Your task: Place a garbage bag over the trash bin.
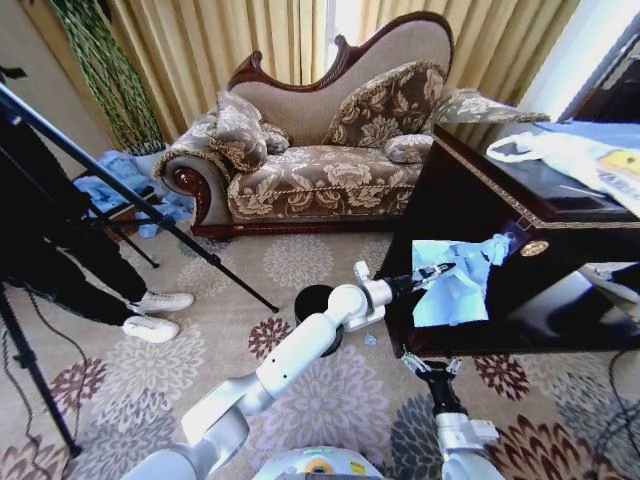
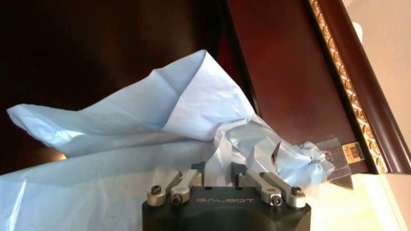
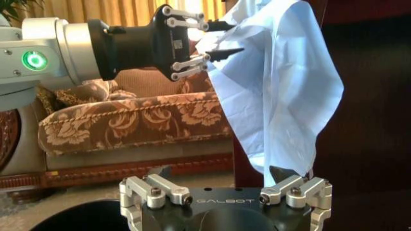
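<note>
The garbage bag (image 1: 455, 285) is a pale-blue crinkly film hanging in front of the dark wooden table (image 1: 470, 200), its top reaching up toward the table's edge. My left gripper (image 1: 432, 273) is closing on a bunched fold of the garbage bag (image 2: 160, 125), at its side nearest the bin. The right wrist view shows the left gripper (image 3: 222, 38) with its fingers still apart at the edge of the garbage bag (image 3: 276, 96). My right gripper (image 1: 432, 368) points forward, about level, open (image 3: 222, 173), with the bag's lowest tip just above one finger. The trash bin (image 1: 312, 298), black and round, stands on the carpet, partly hidden behind my left forearm; its rim (image 3: 70, 216) shows below.
A white plastic bag with a yellow mark (image 1: 590, 155) lies on the table top. A floral sofa (image 1: 310, 165) stands behind. Tripod legs (image 1: 150, 210) and a person's legs in white shoes (image 1: 150, 325) stand at the left. A blue cloth heap (image 1: 115, 170) lies beside the sofa.
</note>
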Tool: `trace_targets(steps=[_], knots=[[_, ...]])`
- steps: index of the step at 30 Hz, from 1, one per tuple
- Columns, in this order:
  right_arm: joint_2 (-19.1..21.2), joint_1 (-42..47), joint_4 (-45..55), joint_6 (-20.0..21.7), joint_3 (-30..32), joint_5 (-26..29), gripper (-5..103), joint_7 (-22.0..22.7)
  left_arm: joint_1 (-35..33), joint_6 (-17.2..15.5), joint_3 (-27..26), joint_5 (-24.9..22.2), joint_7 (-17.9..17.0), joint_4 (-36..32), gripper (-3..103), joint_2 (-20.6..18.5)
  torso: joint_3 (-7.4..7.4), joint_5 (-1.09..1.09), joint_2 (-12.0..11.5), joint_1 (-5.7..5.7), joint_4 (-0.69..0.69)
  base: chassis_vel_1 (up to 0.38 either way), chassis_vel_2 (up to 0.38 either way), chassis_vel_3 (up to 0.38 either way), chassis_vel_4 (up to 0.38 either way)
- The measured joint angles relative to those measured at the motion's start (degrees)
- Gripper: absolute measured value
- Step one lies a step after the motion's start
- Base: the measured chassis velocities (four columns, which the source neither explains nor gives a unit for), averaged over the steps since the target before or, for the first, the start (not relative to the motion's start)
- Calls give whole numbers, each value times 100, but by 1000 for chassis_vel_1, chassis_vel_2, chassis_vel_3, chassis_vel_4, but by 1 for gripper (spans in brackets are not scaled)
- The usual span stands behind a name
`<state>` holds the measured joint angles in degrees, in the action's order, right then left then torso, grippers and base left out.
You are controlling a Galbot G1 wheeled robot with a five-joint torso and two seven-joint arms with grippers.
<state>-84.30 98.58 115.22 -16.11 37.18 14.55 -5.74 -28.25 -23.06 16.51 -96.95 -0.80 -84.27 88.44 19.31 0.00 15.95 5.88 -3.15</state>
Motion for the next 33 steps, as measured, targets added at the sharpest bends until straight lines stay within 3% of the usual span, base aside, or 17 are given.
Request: trace_targets(steps=[8,20,33], knots=[[-14,-13,-66,-11,-38,-39,100,-14,-35,7,6,17,14,-120,1,-113,0,0,0,0,0,0,0,0,0],[-2,0,-69,-14,-37,-38,100,-15,-61,27,1,32,14,-194,0,-162,0,0,0,0,-1,0,0,0,0],[-19,-27,-130,-34,-37,-31,100,-20,-57,49,-54,264,35,-477,0,-741,0,0,0,0,0,0,0,0,0]])
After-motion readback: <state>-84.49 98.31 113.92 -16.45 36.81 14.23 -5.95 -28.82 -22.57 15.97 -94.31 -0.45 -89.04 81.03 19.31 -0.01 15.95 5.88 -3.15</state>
